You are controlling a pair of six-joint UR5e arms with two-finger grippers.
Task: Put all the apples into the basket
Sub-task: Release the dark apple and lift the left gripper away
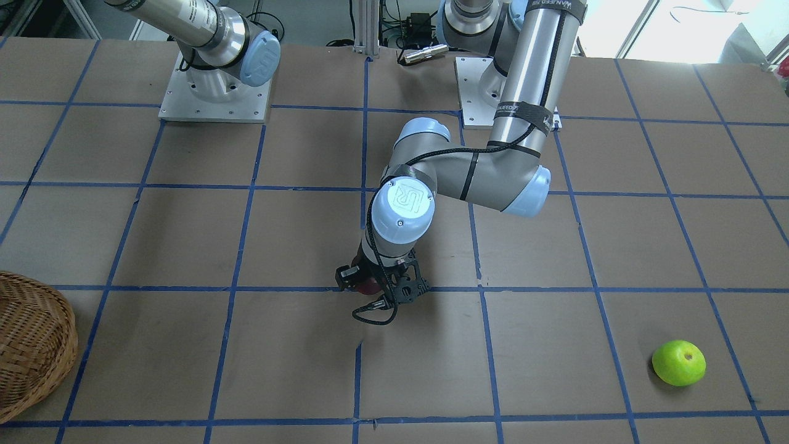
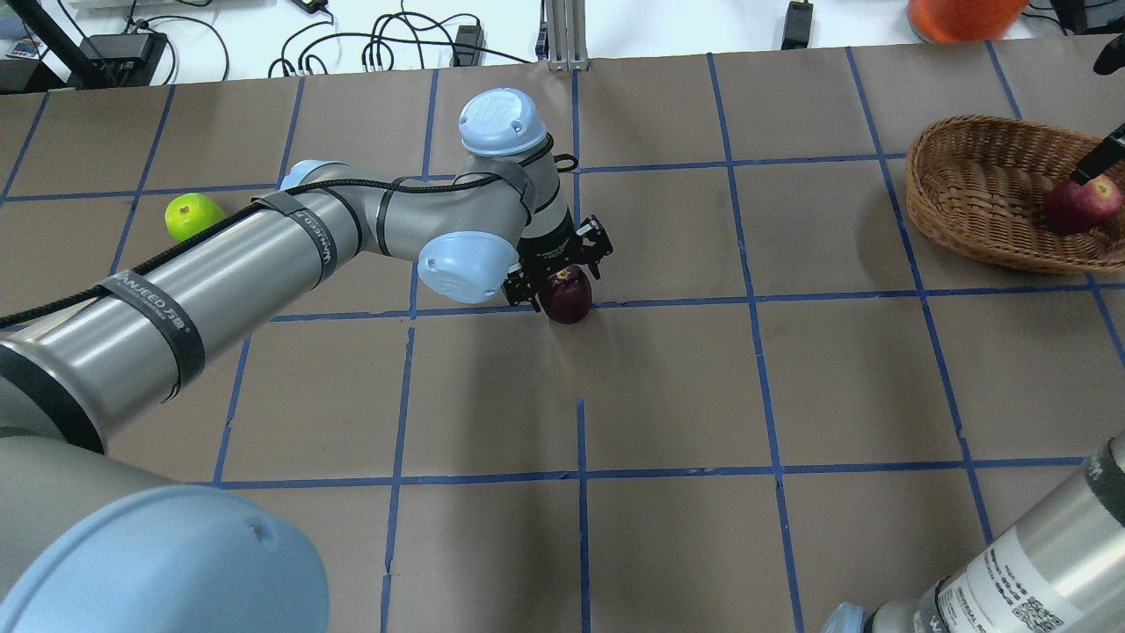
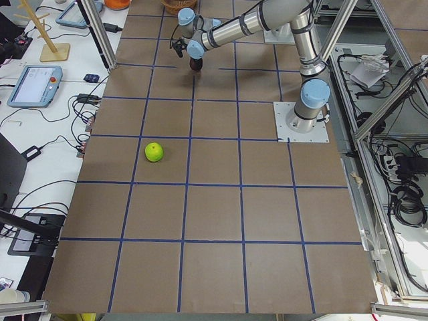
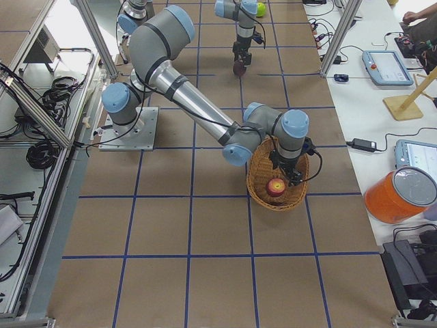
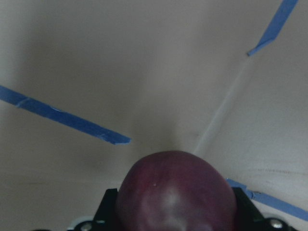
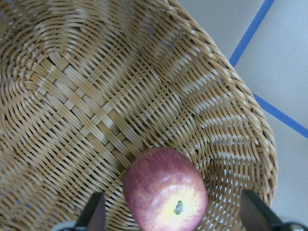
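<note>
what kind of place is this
Probably a robotics lab: a brown paper-covered table gridded in blue tape, silver robot arms bolted to it, and screen-fronted teach pendants lying alongside.

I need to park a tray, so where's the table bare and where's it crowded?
The table is bare along the robot's near edge, and between the maroon apple in the left gripper and the basket. Crowded: the basket, with the red apple and right gripper. The green apple sits far left.
</note>
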